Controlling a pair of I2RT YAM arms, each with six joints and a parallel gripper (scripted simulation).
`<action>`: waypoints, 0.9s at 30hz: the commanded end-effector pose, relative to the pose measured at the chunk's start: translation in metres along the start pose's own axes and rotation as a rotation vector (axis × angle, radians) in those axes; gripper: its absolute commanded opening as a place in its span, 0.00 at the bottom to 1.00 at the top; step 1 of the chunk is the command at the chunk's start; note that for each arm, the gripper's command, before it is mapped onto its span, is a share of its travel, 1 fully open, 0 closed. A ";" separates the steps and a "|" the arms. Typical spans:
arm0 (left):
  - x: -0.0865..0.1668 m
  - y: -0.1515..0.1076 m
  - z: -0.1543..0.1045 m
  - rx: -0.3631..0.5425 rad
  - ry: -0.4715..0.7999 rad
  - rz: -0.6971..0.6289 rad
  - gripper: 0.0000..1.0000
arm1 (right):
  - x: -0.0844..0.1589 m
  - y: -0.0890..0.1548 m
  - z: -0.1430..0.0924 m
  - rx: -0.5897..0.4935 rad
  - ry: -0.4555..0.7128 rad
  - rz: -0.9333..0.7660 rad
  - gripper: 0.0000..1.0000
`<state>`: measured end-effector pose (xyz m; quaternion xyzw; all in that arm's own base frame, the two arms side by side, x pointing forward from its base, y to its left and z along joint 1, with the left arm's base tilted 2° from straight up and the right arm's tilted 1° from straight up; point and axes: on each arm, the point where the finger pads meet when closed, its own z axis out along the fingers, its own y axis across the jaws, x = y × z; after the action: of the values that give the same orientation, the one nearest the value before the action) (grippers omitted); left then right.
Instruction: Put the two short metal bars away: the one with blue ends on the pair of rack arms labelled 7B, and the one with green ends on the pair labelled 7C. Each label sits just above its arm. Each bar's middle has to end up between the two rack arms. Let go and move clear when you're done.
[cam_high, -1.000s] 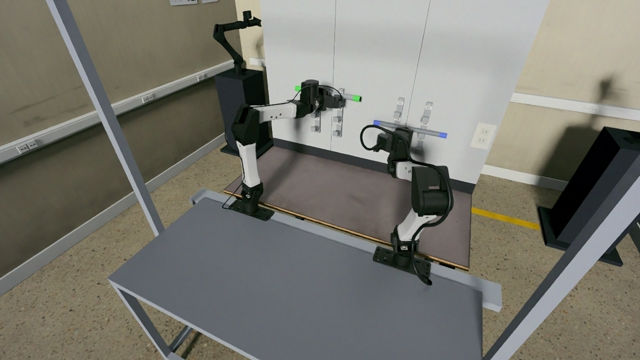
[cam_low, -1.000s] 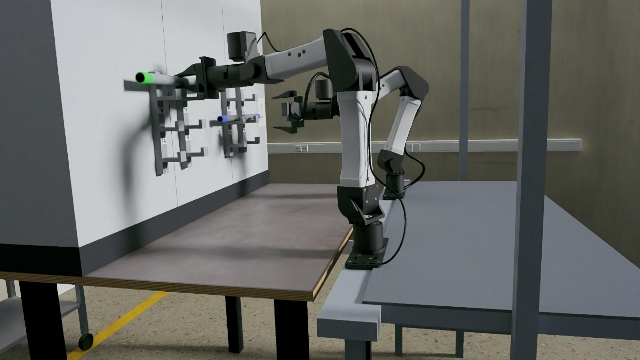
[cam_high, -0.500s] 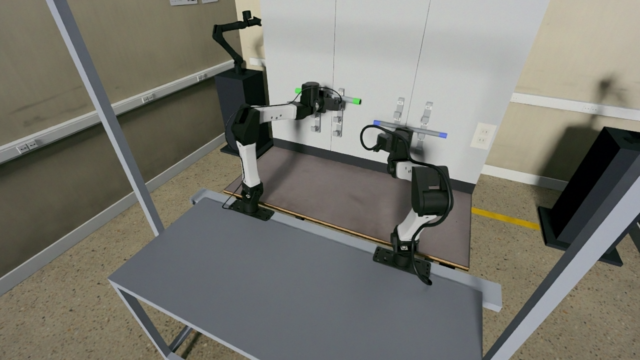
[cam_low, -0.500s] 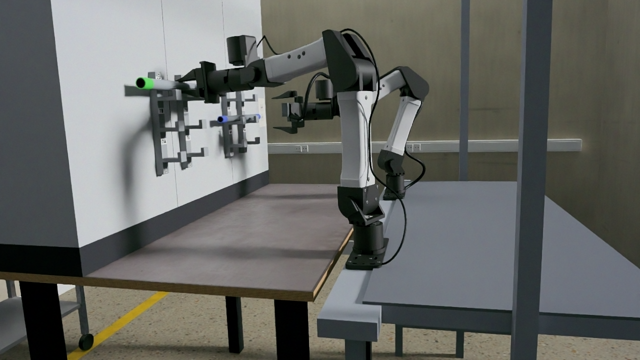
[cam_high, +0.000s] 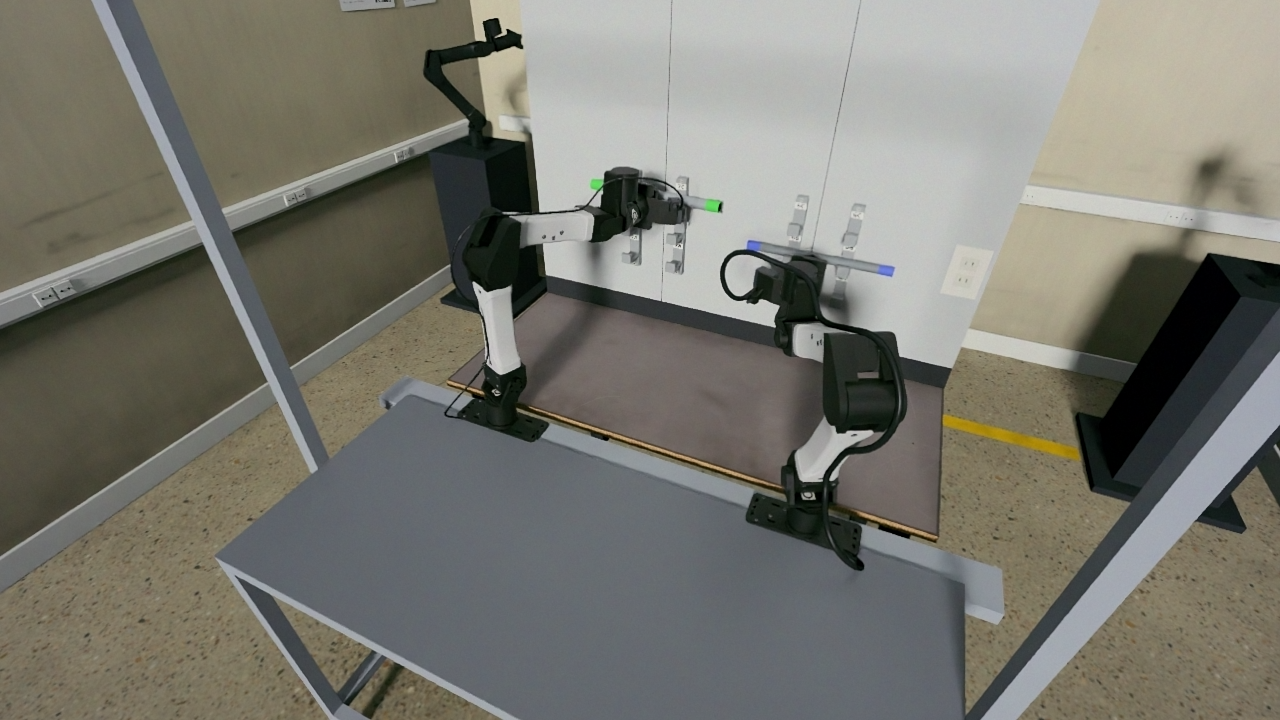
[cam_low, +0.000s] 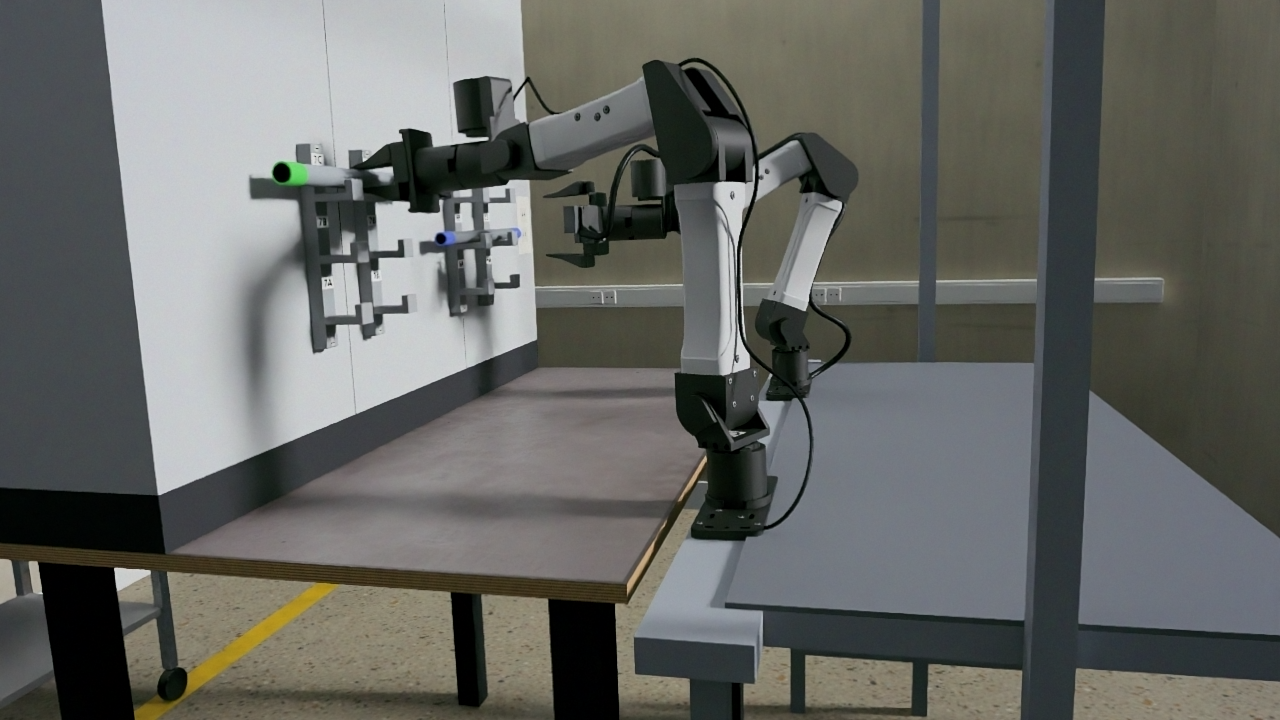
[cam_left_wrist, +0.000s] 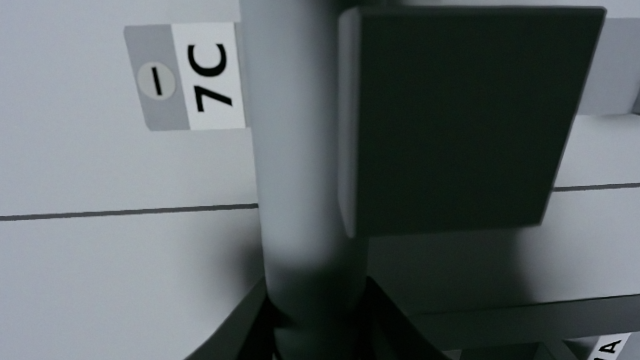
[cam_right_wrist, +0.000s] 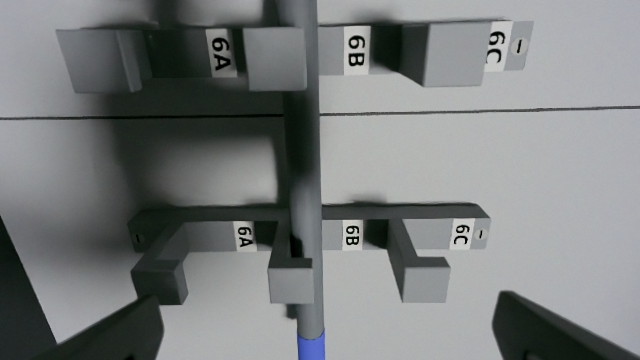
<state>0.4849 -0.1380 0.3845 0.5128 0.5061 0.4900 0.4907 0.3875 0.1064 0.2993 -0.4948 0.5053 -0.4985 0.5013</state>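
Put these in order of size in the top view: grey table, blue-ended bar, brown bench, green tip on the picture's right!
1. Grey table
2. Brown bench
3. Blue-ended bar
4. Green tip

Between the wide-parted dark fingers of the right gripper (cam_right_wrist: 327, 325), a grey round metal bar with a blue end (cam_right_wrist: 306, 200) runs away from the pincer. It lies across two grey metal rack strips with square-tipped arms, just beside the white 6B labels (cam_right_wrist: 353, 235), ahead of the pincer.
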 end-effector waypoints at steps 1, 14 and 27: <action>0.004 0.013 0.001 -0.065 0.004 -0.024 0.00 | -0.001 0.003 0.000 0.009 0.006 -0.004 1.00; 0.004 0.008 0.001 -0.065 0.004 -0.024 0.00 | -0.001 0.003 0.000 0.009 0.006 -0.004 1.00; 0.003 0.007 0.001 -0.065 0.004 -0.024 0.00 | -0.001 0.003 0.000 0.009 0.006 -0.004 1.00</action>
<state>0.4853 -0.1382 0.3801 0.5100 0.5050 0.4911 0.4937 0.3875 0.1064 0.2993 -0.4948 0.5053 -0.4985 0.5013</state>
